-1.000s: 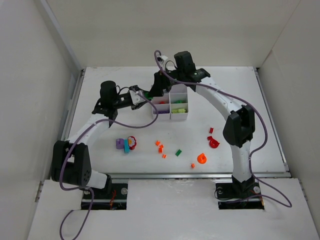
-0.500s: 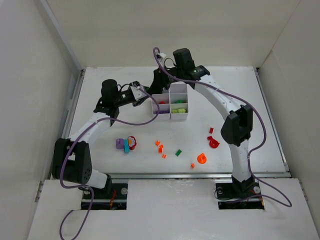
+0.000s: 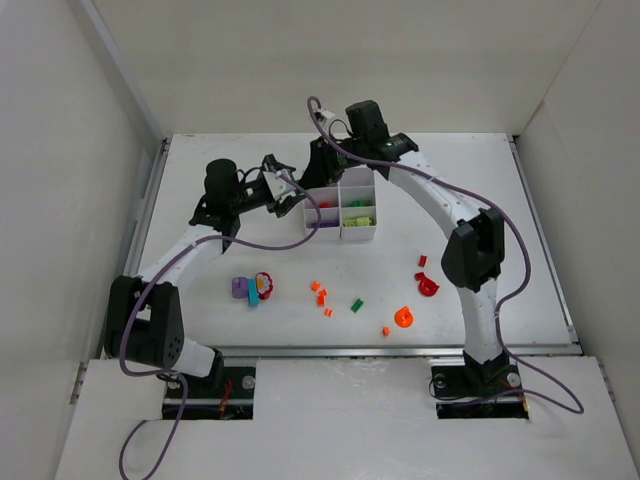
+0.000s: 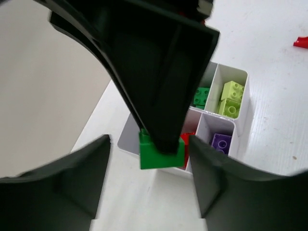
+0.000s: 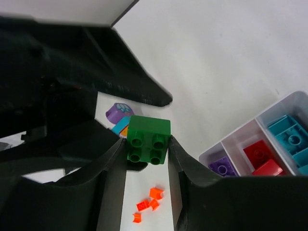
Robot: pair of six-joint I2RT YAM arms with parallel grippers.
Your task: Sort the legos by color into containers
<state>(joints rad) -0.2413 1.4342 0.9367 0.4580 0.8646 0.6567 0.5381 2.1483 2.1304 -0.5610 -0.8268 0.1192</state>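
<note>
Beside the far left corner of the tray (image 3: 343, 236), my right gripper (image 5: 146, 144) is clamped on a dark green brick (image 4: 161, 153), holding it up off the table (image 3: 460, 180). My left gripper (image 3: 288, 190) stands spread on either side of it, gripping nothing.

My worry is the left fingers (image 4: 72, 187). They flank the brick closely, and pulling away crooked could knock it loose onto the table outside the tray. Letting go too early would missort it, I judge, since the red bricks (image 5: 260, 154) lie in a nearby compartment.

From near to far, the left column holds a purple brick (image 5: 221, 166), the red bricks, then teal bricks (image 5: 288, 135). The right column has lime bricks (image 4: 232, 98) nearest, then a stored green brick (image 4: 201, 96). Its far compartment I cannot make out.
</note>
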